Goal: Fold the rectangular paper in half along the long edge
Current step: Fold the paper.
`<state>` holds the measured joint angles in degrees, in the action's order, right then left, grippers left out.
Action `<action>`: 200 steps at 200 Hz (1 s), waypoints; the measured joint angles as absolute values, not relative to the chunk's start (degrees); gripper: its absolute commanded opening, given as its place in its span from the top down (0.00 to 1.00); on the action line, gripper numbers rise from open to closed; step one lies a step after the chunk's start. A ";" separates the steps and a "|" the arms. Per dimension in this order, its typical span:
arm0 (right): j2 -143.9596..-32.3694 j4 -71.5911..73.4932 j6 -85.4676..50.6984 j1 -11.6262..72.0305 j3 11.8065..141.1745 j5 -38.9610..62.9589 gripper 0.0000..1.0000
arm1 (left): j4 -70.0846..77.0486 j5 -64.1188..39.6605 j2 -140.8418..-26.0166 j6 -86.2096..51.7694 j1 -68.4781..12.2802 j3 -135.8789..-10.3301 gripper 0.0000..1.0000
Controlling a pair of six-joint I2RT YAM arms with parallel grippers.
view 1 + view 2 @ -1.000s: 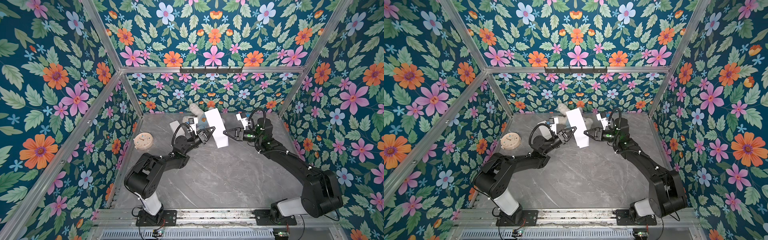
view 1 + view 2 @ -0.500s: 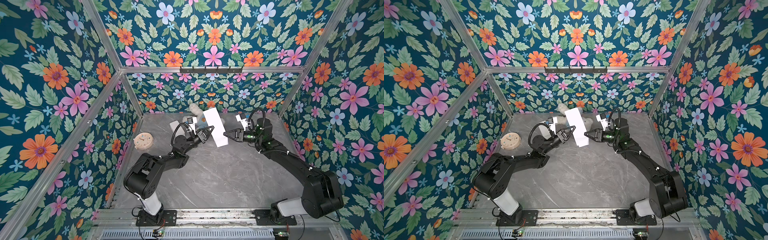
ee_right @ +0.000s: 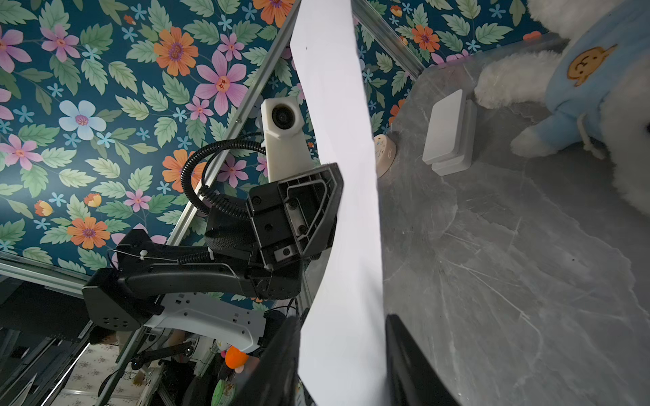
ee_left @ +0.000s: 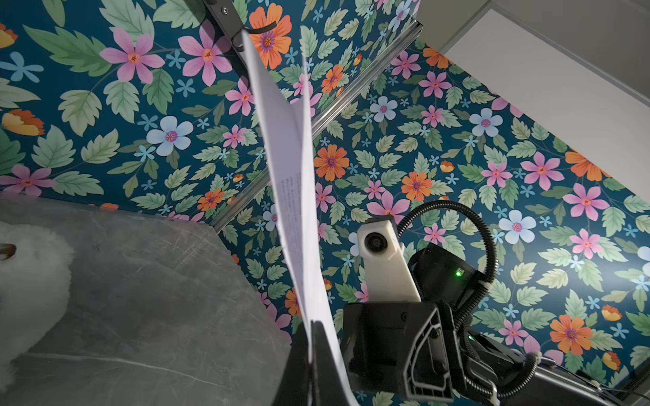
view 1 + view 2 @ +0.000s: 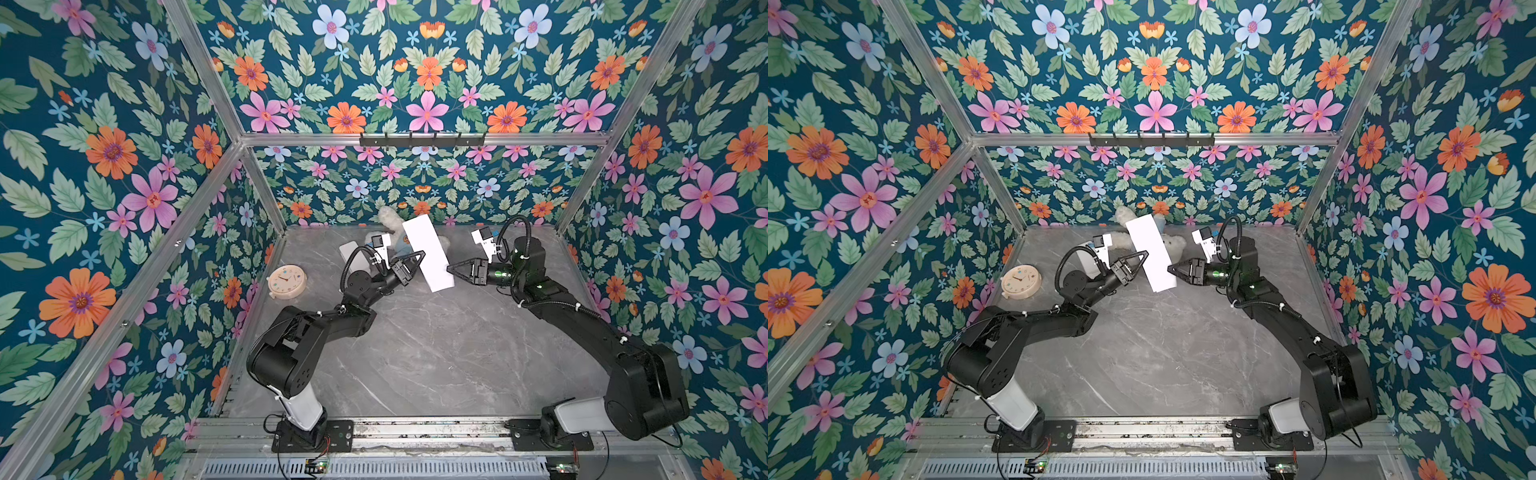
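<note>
Hanging in the air over the far part of the grey counter (image 5: 415, 353), the rectangular paper (image 5: 428, 253) shows in both top views as a narrow white strip. It is a little below the middle of the frame and tilted, with its upper end leaning to the left of the frame (image 5: 1151, 253). It does not touch the counter.

The left tool (image 5: 417, 257) comes from the left of the frame and is clamped on the left long edge of the strip, about halfway along it. In the left wrist view its fingers (image 4: 318, 337) are pressed together with the sheet (image 4: 292, 168) between them. Away from the fingers the paper opens into two layers, and fine lines of small print are seen on one face.

The right tool (image 5: 451, 269) comes from the right of the frame, and its tip reaches the right long edge near the lower end of the strip. In the right wrist view its two fingers (image 3: 404, 351) stand apart, and the blank white face of the paper (image 3: 337, 140) passes between them. One finger is just beside the edge of the sheet; if it touches, I cannot tell.

A white plush toy (image 5: 390, 218) in light blue clothes lies by the back wall, partly hidden behind the paper. A white box (image 5: 348, 251) with rounded corners lies on the counter behind the left tool. A round beige clock (image 5: 286, 281) lies near the left edge of the counter, well apart from the paper
</note>
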<state>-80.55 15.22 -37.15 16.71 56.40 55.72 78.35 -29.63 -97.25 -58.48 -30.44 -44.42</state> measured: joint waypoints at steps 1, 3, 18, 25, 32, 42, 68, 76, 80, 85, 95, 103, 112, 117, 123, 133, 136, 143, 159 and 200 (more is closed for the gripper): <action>-80.55 15.25 -37.12 16.71 56.40 55.72 0.86 | 78.35 -29.63 -97.25 -58.48 -30.44 -44.45 1.00; -80.55 15.25 -37.12 16.71 56.40 55.75 0.89 | 78.35 -29.63 -97.25 -58.48 -30.44 -44.47 1.00; -80.75 15.27 -37.19 16.71 56.40 56.18 0.96 | 78.43 -29.56 -97.25 -58.52 -30.44 -44.73 1.00; -80.86 15.27 -37.23 16.71 56.34 56.23 1.00 | 78.50 -29.56 -97.32 -58.54 -30.44 -44.93 1.00; -80.93 15.29 -37.26 16.69 56.18 56.18 1.00 | 78.72 -29.63 -97.43 -58.59 -30.44 -45.01 1.00; -80.93 15.27 -37.26 16.64 56.01 56.16 0.86 | 78.81 -29.67 -97.62 -58.72 -30.48 -45.12 1.00; -80.93 15.31 -37.28 16.71 55.42 56.14 0.76 | 78.87 -29.45 -97.76 -58.98 -30.37 -45.17 1.00; -80.90 15.31 -37.23 16.71 55.20 56.05 0.92 | 78.87 -29.36 -97.89 -59.00 -30.35 -45.21 1.00; -80.86 15.31 -37.26 16.71 55.11 55.99 0.98 | 78.85 -29.28 -97.93 -59.02 -30.30 -45.21 1.00; -80.79 15.33 -37.28 16.71 54.98 55.88 0.98 | 78.85 -29.28 -97.95 -59.13 -30.24 -45.21 1.00; -80.49 15.29 -37.36 16.69 54.70 55.88 0.89 | 78.85 -29.23 -97.97 -59.42 -30.04 -45.21 1.00; -80.16 15.27 -37.74 16.69 54.50 55.83 0.79 | 78.87 -29.28 -97.97 -59.42 -29.98 -45.21 1.00; -79.81 15.35 -37.74 16.71 54.22 55.75 0.87 | 78.87 -29.30 -97.97 -59.42 -29.93 -45.21 1.00; -79.57 15.33 -37.56 16.71 53.98 55.75 0.98 | 78.87 -29.28 -97.95 -59.42 -29.89 -45.21 1.00; -79.29 15.29 -37.26 16.71 53.67 55.77 1.00 | 78.87 -29.19 -97.91 -59.42 -29.76 -45.21 1.00; -78.91 15.29 -37.32 16.71 53.34 55.75 1.00 | 78.87 -28.93 -97.89 -59.40 -29.67 -45.19 1.00; -78.76 15.27 -37.32 16.71 53.21 55.70 1.00 | 78.87 -28.91 -97.89 -59.42 -29.67 -45.19 1.00; -78.54 15.27 -37.60 16.69 53.01 55.64 0.89 | 78.85 -28.99 -97.89 -59.42 -29.65 -45.19 1.00; -77.91 15.05 -37.52 16.69 52.58 55.68 0.95 | 78.85 -28.88 -97.89 -59.40 -29.74 -45.19 1.00; -77.10 14.41 -37.32 16.71 52.38 55.29 0.89 | 78.85 -28.64 -97.80 -59.37 -29.67 -45.19 1.00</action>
